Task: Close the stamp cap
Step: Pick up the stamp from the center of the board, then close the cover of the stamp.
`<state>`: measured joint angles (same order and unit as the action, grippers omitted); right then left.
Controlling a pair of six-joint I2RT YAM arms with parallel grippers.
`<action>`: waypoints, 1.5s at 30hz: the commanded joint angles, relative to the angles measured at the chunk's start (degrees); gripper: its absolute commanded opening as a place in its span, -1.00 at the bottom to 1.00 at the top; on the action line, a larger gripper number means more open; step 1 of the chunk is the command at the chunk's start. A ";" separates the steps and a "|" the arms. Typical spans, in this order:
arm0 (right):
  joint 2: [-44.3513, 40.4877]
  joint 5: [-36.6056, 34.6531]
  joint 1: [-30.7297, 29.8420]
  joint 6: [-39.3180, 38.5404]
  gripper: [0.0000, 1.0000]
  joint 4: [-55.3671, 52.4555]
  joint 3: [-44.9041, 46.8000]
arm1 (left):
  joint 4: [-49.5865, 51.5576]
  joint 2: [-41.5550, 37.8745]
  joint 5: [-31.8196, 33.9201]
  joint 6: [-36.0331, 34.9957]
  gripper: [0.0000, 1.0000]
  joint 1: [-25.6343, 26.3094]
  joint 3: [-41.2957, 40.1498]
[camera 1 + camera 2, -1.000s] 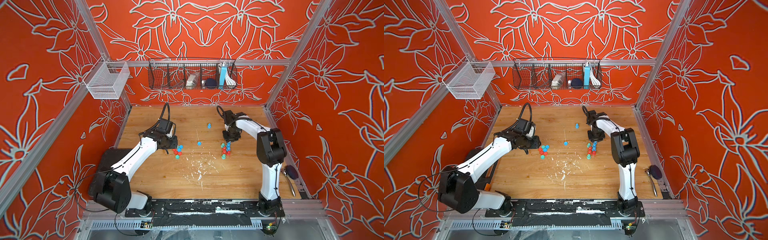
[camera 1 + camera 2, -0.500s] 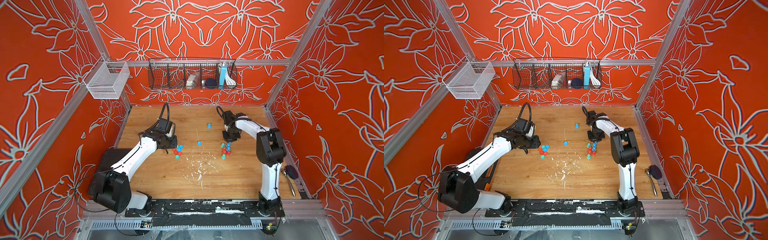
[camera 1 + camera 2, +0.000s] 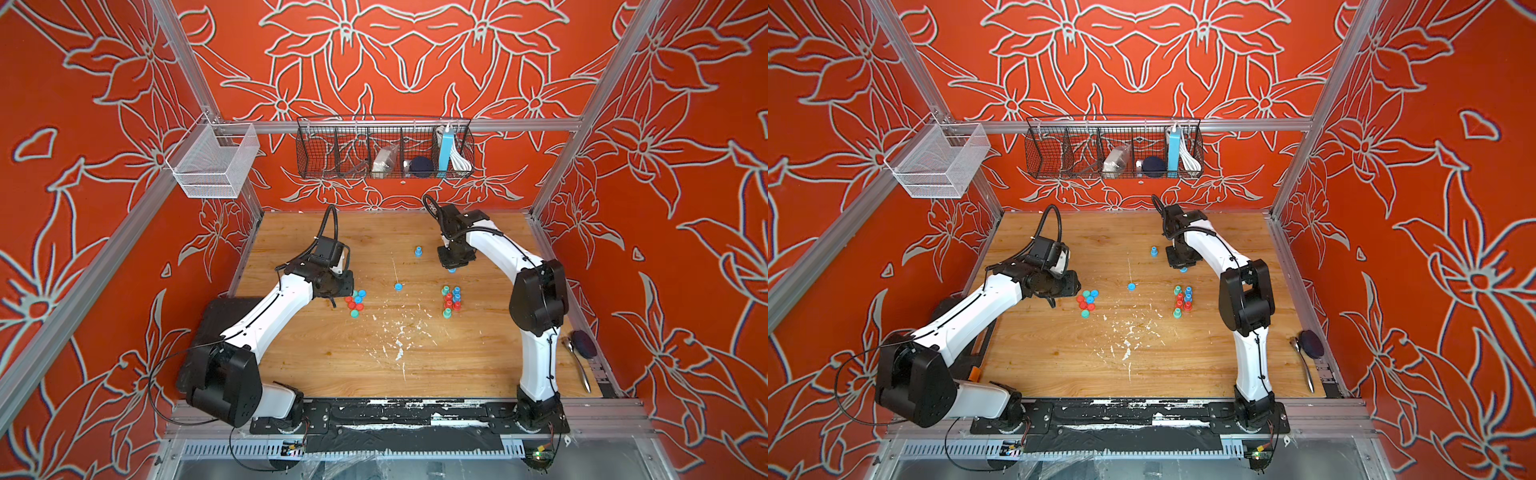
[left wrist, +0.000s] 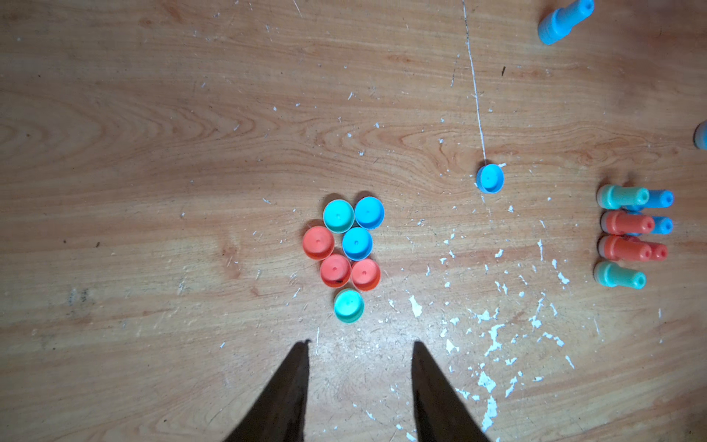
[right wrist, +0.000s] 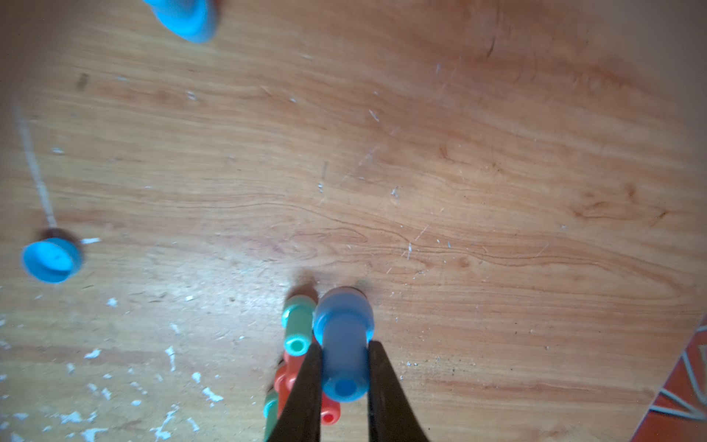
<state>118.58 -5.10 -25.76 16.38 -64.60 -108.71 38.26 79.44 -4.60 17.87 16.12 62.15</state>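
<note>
My right gripper (image 5: 345, 346) is shut on a blue stamp (image 5: 344, 325), gripping its stem from both sides. In both top views it shows just beyond the group of upright stamps (image 3: 451, 300) (image 3: 1182, 301). A loose blue cap (image 3: 398, 286) (image 5: 51, 260) (image 4: 490, 178) lies mouth up mid-table. Another blue stamp (image 3: 418, 251) (image 4: 562, 21) stands alone farther back. My left gripper (image 4: 361, 344) (image 3: 336, 300) is open over bare wood, right beside a cluster of several red, blue and teal caps (image 4: 344, 248) (image 3: 355, 301).
A black wire basket (image 3: 384, 151) hangs on the back rail and a white mesh basket (image 3: 216, 162) on the left rail, above the table. A spoon (image 3: 575, 361) and a dark round object (image 3: 584, 343) lie at the right edge. White flecks mark the wood.
The right gripper's jaws have closed onto the blue stamp. The right gripper has moved back, away from the group of stamps; the left arm stays almost where it was.
</note>
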 commanded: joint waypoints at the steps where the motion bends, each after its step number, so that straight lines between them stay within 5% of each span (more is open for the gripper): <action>1: 2.35 -2.64 -3.61 -0.21 -0.80 -6.46 -5.81 | -0.03 -1.37 0.21 -0.64 -0.11 -0.38 -0.29; 12: 16.38 1.10 -10.65 -0.08 -0.79 -14.82 -25.57 | -0.03 -1.36 0.21 -0.72 -0.12 -0.47 -0.36; 21: 23.27 4.20 -12.87 0.41 -0.83 -16.28 -33.31 | 0.16 -1.06 0.29 -0.73 -0.11 -0.64 -0.28; 45: 25.64 7.88 -15.62 2.43 -0.90 -11.94 -30.96 | 0.24 -1.26 0.29 -0.65 -0.12 -1.09 -0.28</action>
<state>143.26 2.07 -40.93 17.56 -76.60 -140.73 38.26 79.13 -4.58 17.82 15.35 62.13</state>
